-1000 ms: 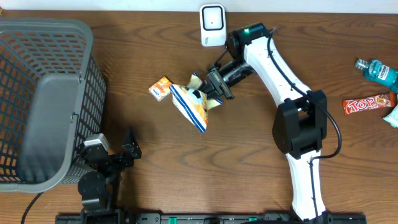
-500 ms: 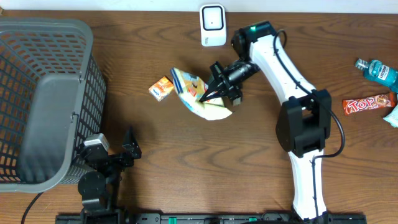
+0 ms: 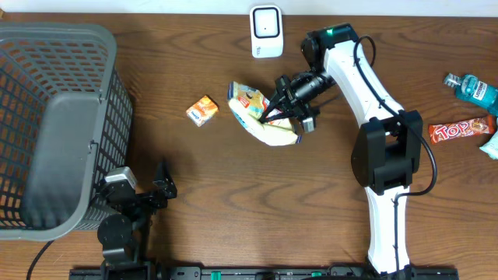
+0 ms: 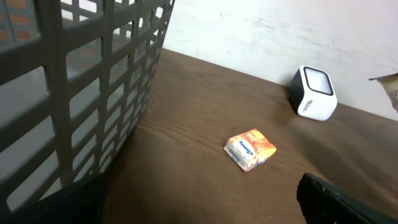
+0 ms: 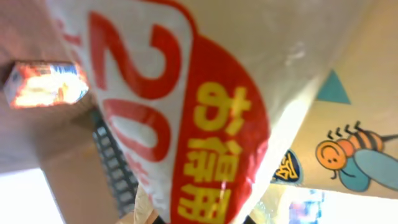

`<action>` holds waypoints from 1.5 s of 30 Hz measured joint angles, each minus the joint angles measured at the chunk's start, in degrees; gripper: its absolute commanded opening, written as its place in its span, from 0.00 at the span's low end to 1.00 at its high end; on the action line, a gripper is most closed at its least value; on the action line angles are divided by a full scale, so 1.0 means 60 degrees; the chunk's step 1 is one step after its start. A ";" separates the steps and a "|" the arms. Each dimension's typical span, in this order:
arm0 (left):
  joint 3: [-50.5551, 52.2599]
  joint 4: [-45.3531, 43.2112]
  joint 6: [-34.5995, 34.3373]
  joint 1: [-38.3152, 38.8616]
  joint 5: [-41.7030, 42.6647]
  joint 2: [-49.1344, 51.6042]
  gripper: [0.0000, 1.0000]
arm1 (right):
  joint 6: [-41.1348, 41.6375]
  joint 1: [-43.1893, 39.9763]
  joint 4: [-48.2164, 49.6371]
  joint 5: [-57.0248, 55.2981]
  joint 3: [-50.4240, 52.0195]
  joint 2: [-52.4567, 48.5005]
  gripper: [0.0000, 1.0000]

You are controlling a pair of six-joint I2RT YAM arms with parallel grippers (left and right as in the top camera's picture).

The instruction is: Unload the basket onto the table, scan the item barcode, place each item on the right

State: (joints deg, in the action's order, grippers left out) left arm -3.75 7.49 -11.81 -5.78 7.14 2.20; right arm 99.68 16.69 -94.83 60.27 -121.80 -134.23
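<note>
The right gripper is clamped on a pale yellow snack bag, holding it tilted just below a white barcode scanner at the far edge of the wooden table. A small orange packet lies to the left of the bag, apart from it. A grey mesh basket fills the left side. Near its front corner sits the left gripper, its fingers apparently spread. At the right edge lie a blue mouthwash bottle and a red "Top" bar.
</note>
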 measured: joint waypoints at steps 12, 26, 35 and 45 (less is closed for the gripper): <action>0.0000 0.0000 0.0000 0.0000 -0.0004 0.0000 0.98 | 0.1435 -0.0127 -0.0342 -0.0310 0.0007 0.0000 0.02; 0.0000 0.0000 0.0000 0.0000 -0.0004 0.0000 0.98 | 0.2594 -0.0437 -0.0335 0.0193 0.0477 -0.1089 0.01; 0.0000 0.0000 0.0000 0.0000 0.0000 0.0000 0.98 | -0.3104 -0.0426 -0.0382 0.1916 0.0685 -0.1155 0.02; 0.0000 0.0000 0.0000 0.0000 0.0000 0.0000 0.98 | -1.0353 -0.0590 -0.0404 0.2659 0.0692 -0.0969 0.02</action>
State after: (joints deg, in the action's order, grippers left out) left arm -3.75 7.49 -11.81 -5.78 7.14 2.20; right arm 37.56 13.15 -97.25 76.23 -117.64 -140.05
